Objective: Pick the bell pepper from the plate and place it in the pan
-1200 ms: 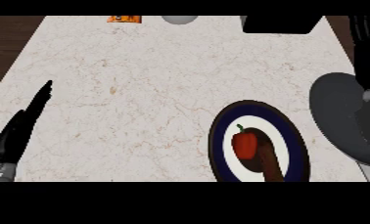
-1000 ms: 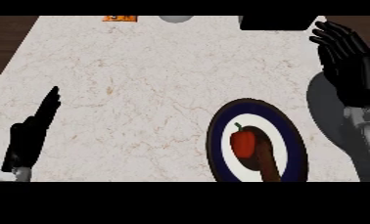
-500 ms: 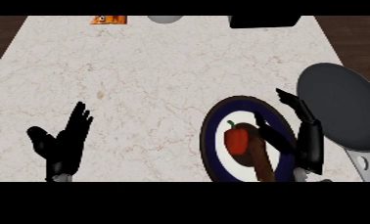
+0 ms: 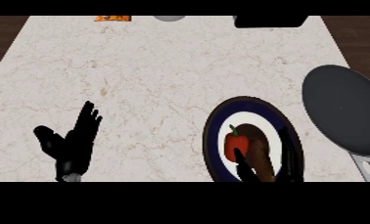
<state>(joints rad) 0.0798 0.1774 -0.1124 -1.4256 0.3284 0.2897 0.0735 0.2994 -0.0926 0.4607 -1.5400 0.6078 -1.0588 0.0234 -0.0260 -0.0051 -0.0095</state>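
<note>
Your right hand [image 4: 269,162] is over the near side of the plate [image 4: 217,130], fingers straight and spread, nothing grasped. The bell pepper [image 4: 236,145] sits on that plate just left of those fingers, beside their tips. The pan [image 4: 339,108] lies to the hand's right. Your left hand [image 4: 72,142] rests open, fingers up, well off left.

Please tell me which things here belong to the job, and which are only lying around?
For the job:
bell pepper
plate
pan
right hand

Lying about:
orange item
grey round object
black object
left hand, resting open
</note>
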